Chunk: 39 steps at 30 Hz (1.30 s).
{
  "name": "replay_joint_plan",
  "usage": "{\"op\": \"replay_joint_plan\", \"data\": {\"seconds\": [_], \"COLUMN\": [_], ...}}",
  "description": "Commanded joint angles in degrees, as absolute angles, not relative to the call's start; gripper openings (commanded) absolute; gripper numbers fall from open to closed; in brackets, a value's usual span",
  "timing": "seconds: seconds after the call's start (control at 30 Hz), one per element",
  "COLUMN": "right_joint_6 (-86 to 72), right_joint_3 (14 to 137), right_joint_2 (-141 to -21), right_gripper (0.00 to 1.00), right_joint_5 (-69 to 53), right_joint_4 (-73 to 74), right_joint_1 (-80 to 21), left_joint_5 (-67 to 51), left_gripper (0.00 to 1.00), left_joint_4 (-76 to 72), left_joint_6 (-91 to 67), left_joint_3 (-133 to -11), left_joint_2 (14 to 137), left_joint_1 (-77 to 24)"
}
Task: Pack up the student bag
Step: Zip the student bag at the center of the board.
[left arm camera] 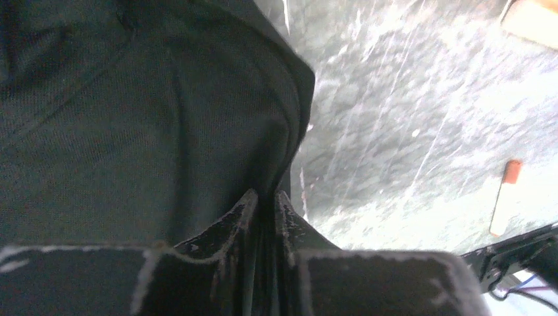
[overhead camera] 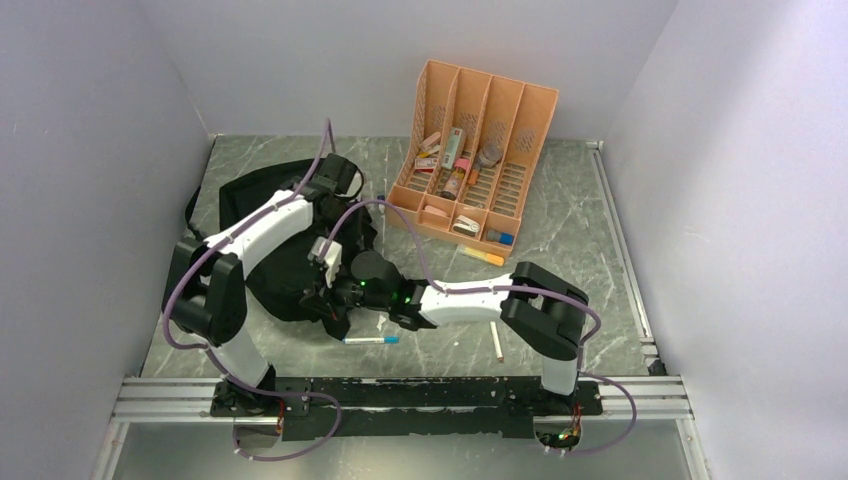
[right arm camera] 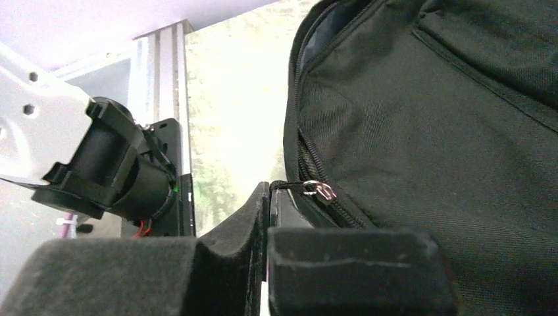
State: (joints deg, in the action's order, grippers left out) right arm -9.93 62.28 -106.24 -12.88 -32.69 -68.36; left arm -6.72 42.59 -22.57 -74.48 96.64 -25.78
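Right tool clamped on zipper pull of student bag | left tool pinching bag's far-right fabric edge

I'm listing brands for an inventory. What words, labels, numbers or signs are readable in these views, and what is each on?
No text is readable in any view.
Small items in the orange organizer: any labels are too small to read.
Student bag: no lettering on the fabric in view.
Pen: any print is too small to read.
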Motion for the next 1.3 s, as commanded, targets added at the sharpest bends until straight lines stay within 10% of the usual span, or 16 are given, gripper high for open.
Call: {"op": "replay_joint_plan", "data": {"seconds": [0.0,0.2,0.83,1.03,1.27], "right_joint_6": [-8.52,-7.84,-9.03,-8.17,-6.6], "right_joint_3": [61.58,58.81,53.79,52.03,49.11], "right_joint_2": [-103.71,-101.8,-97.7,-95.58,-91.12], "right_gripper": [0.0,0.0,0.0,0.0,0.0], "right_joint_5": [-14.8,-13.25,-12.87,-11.59,-9.29], "right_joint_4": [-38.98,-39.6,-40.52,-39.73,-37.98], "right_joint_1": [-70.81,-70.6,-69.14,-69.13,-69.09], "left_joint_5": [-8.52,-5.0,-2.39,-1.62,-6.2], "left_gripper": [0.31,0.6,0.61,0.5,0.05], "left_joint_4": [33.53,37.83,48.14,50.16,47.49], "left_joint_6": [-23.05,-19.82,-14.08,-13.32,-14.21], "left_joint_3": [-74.15,-72.26,-63.96,-63.42,-63.85], "left_joint_2": [93.68,88.09,79.85,79.36,81.25], "left_joint_1": [-23.8,-22.94,-31.76,-32.11,-33.05]}}
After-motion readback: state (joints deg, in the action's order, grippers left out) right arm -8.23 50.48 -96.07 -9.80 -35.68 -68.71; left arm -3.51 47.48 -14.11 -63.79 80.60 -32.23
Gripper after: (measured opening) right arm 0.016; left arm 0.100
